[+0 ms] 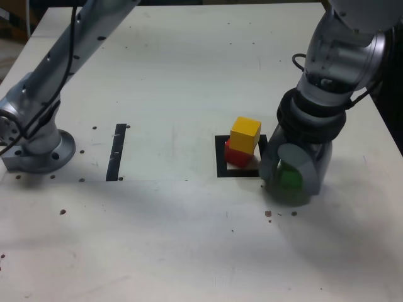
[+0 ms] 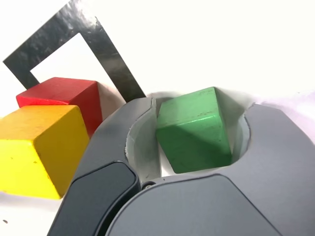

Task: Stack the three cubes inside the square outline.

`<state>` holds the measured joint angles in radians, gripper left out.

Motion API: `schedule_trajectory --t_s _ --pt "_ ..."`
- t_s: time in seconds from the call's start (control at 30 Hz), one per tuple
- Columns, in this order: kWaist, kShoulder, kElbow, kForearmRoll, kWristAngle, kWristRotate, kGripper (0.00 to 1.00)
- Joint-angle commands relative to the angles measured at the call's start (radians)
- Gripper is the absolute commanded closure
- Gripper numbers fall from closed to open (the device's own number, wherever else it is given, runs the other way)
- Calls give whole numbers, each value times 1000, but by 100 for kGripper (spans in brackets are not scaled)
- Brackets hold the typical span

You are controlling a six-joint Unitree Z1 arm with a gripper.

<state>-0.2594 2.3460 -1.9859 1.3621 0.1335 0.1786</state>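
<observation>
- My arm reaches down from the far right corner of the bench in the exterior view, wrist bent so my gripper [image 1: 290, 178] sits low on the surface, just beside the right edge of the square outline [image 1: 221, 165].
- My jaws curve narrowly around the green cube [image 2: 194, 130]; their inner faces look to be against its sides, though I cannot tell whether it is lifted off the bench.
- The green cube sits tilted between the jaws, one corner pointing up in the wrist view.
- The yellow cube [image 1: 245, 134] rests on the red cube [image 1: 236, 155] inside the outline, turned slightly askew, close to my gripper but apart from it.
- In the exterior view my jaws hide most of the green cube, and the stack hides part of the outline's white centre.
- A narrow black strip [image 1: 117, 151] lies well apart, towards the arm's base [image 1: 39, 151] near the left edge.
</observation>
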Motion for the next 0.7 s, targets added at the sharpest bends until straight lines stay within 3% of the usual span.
schedule_trajectory --t_s 0.0,0.47,0.53,0.67 --pt "0 -18 -4 16 8 1 83" --pt "-25 -240 -5 137 79 1 88" --pt "-33 -251 -11 134 105 4 83" --pt "-51 -240 -30 109 146 28 54"
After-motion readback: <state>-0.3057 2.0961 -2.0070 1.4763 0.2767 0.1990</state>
